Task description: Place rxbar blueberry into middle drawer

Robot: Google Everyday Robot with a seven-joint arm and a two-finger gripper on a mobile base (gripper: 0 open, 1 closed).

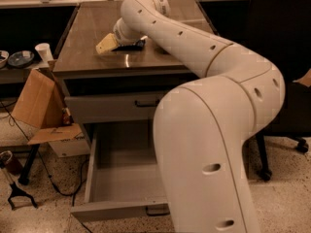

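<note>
My gripper is low over the brown countertop, at the end of my white arm, which reaches in from the right. A dark flat bar, the rxbar blueberry, lies on the countertop right beside the gripper, partly hidden under my wrist. The middle drawer is pulled out wide below, its grey floor bare. Its front handle shows at the bottom edge. My arm's big lower link covers the drawer's right part.
The upper drawer with its black handle is partly open. A cardboard box stands at the left. A white cup and dishes sit on a low shelf. A black chair is at the right.
</note>
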